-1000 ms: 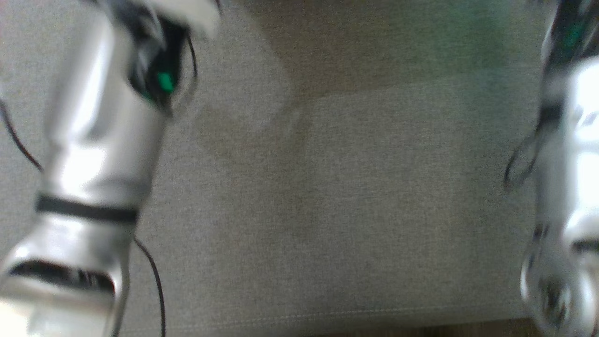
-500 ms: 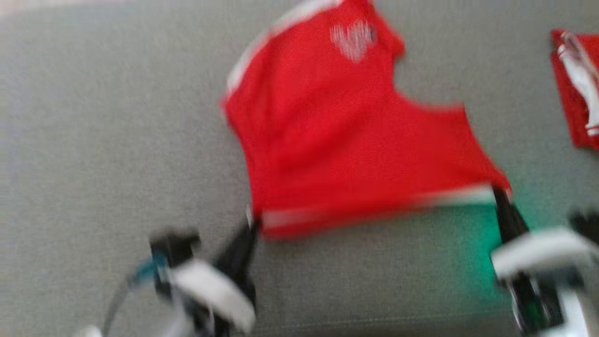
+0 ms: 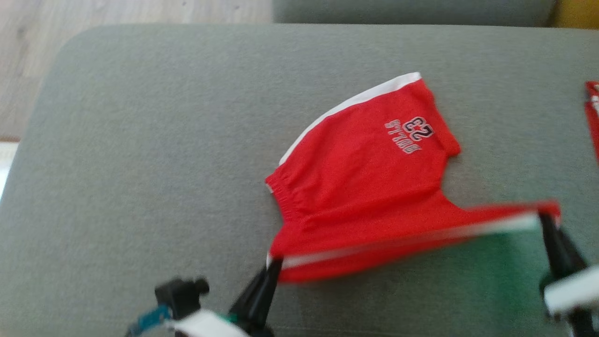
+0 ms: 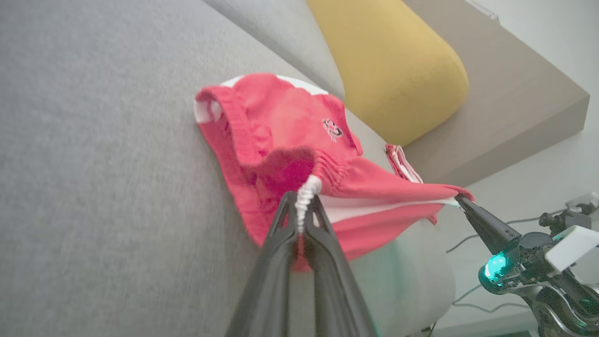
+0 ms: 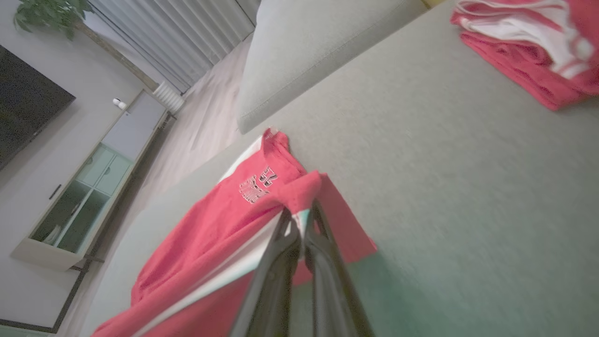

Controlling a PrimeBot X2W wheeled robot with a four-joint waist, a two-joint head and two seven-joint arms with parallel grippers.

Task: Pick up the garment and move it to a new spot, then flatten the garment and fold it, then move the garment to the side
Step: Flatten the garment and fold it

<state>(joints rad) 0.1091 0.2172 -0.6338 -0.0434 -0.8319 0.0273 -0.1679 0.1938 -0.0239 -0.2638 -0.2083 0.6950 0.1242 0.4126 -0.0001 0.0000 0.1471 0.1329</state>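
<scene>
The garment (image 3: 365, 187) is red with white trim and black, white-outlined "23" lettering. It lies on the grey sofa seat (image 3: 140, 140), its near striped edge lifted and stretched taut. My left gripper (image 3: 273, 264) is shut on the left end of that edge. In the left wrist view the garment (image 4: 281, 121) bunches at the closed left gripper (image 4: 302, 206), and a white bit is pinched there. My right gripper (image 3: 543, 217) is shut on the right end. The right wrist view shows that gripper (image 5: 299, 215) closed on the corner of the garment (image 5: 210, 224).
Another red and white cloth (image 3: 593, 112) lies folded on the seat at the far right, also seen as a pile (image 5: 529, 42). A yellow cushion (image 4: 388, 61) and a grey back cushion (image 5: 318, 42) stand behind. Wooden floor (image 3: 93, 14) lies past the seat's left edge.
The head camera has swung from blurred forearms over bare seat to the garment. In the last half second both grippers stay shut on its near edge, which looks drawn tauter.
</scene>
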